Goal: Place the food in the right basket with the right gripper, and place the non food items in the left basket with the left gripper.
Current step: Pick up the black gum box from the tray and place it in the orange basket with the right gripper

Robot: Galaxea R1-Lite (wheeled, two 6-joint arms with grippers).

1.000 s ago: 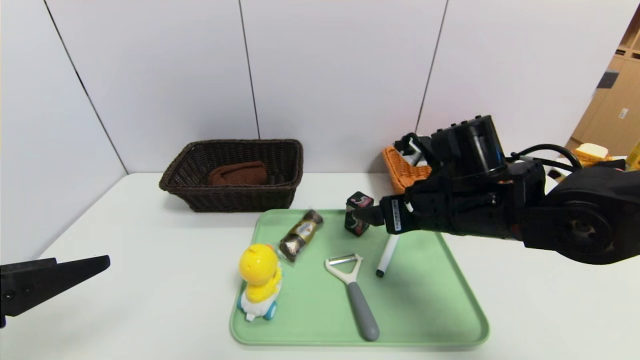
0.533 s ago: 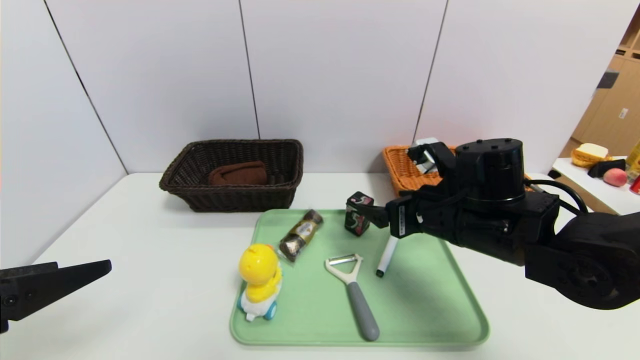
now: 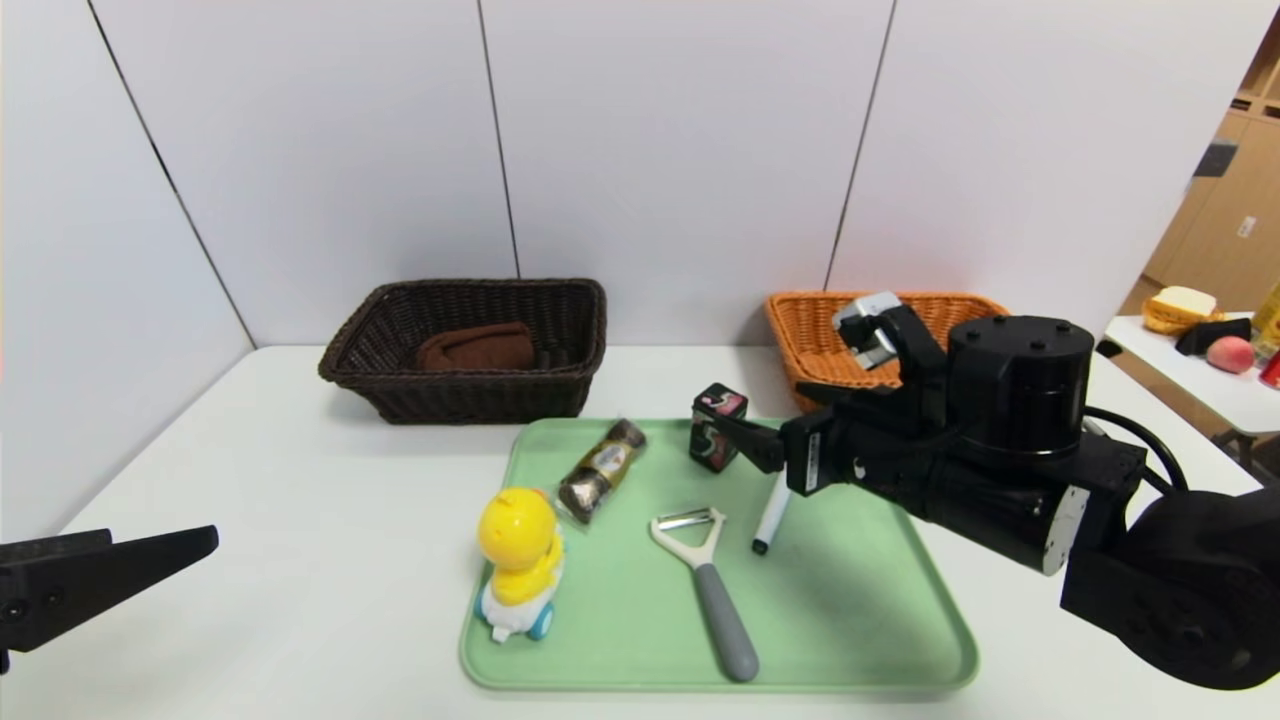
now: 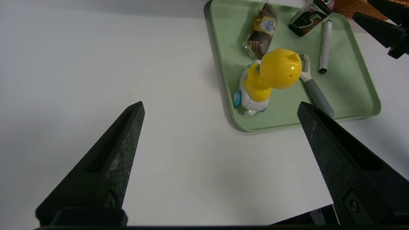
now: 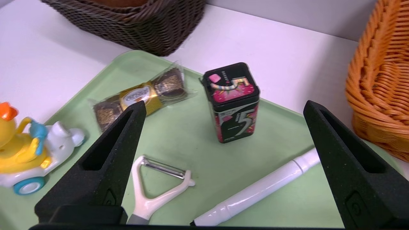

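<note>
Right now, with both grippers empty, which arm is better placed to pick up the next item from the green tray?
Right. The right gripper hangs open over the green tray, just beside the gum box, a food item meant for it. The left gripper sits open, well off the tray over bare table.

Two baskets (image 3: pixel 470 345) (image 3: pixel 810 335), one tray (image 3: pixel 850 600).

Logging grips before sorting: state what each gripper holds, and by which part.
Nothing is held. The right gripper stands open near the gum box; the left gripper is open over the table, empty.
</note>
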